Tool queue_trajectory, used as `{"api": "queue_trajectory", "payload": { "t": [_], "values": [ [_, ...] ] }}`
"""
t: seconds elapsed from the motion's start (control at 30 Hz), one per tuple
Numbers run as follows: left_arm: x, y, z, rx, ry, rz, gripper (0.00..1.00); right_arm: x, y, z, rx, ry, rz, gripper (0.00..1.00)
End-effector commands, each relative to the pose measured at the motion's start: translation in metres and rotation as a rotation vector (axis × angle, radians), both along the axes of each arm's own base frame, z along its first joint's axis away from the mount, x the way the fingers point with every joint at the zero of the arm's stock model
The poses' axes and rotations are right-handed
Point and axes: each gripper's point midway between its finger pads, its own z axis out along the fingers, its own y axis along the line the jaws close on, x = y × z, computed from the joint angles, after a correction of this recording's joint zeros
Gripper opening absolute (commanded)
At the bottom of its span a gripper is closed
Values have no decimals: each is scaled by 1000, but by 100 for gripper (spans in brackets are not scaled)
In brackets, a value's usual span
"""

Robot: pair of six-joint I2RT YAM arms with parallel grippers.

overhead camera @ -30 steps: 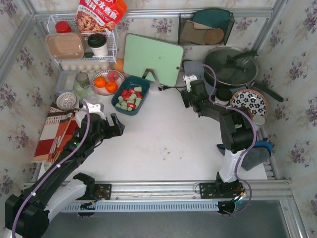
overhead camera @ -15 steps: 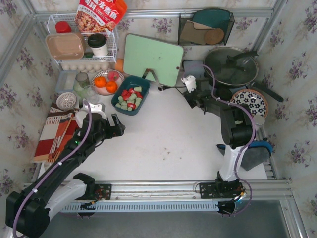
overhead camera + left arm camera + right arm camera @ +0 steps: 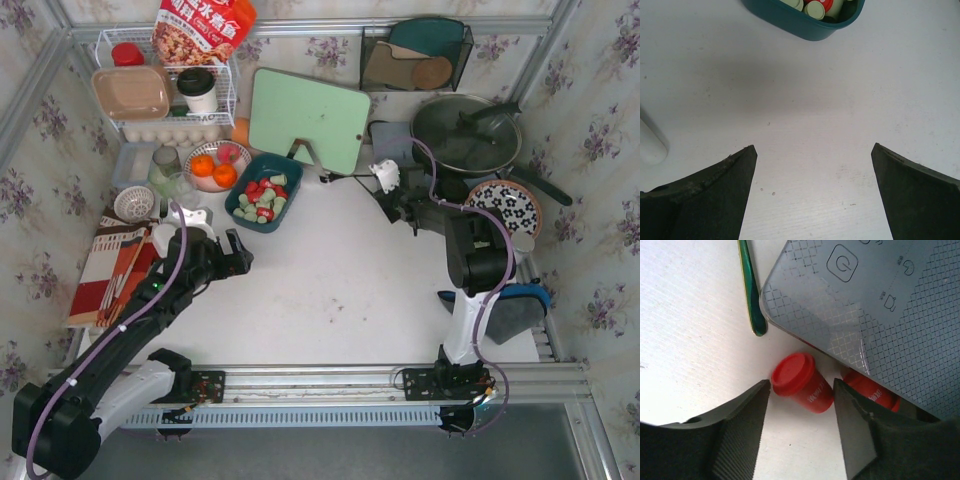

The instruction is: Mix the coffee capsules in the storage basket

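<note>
My right end effector (image 3: 801, 390) is open about a capsule's width. It holds nothing yet, but its fingers straddle a red capsule (image 3: 802, 383) lying on its side on the counter (image 3: 685, 355). The left finger is so near the capsule's lid that I cannot tell whether it touches. A second red capsule (image 3: 871, 391) lies at 3 o'clock from the first, half tucked under the edge of a grey panel (image 3: 860, 305), and a green strip (image 3: 751, 295) runs off toward 11 o'clock. I count two loose capsules, both red. I judge them very light, thin-walled and smooth. They should be stiff enough for a gentle pinch but easy to crush, and on their sides they are free to roll. The taper could let one squirt out toward its narrow end, so I would close across the body just behind the wide lid rim, with little force. My left end effector (image 3: 811, 146) is spread wide and empty over bare counter. The basket (image 3: 790, 22) sits toward 12 o'clock from it, a little way off. In the top view the basket (image 3: 296, 178) is at 9 o'clock from my right end effector, well apart. It holds a jumble of red and pale green capsules, roughly a dozen, too small and overlapped for an exact count.
</note>
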Motion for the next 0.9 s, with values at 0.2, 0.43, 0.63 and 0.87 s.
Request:
{"api": "queue_trajectory", "payload": {
  "t": [0.2,0.43,0.63,0.87],
  "values": [
    [4,-3,11,-19,-36,-7,99,-13,5,-4,15,40,47,41],
    [3,-4,13,-26,-42,-10,100,-20,12,7,58,22,68,36],
    [2,-3,17,-33,-55,-7,99,-22,46,56,189,-67,129,33],
    [1,-1,20,-34,-68,3,99,-42,147,115,258,-263,310,31]
  ]
}}
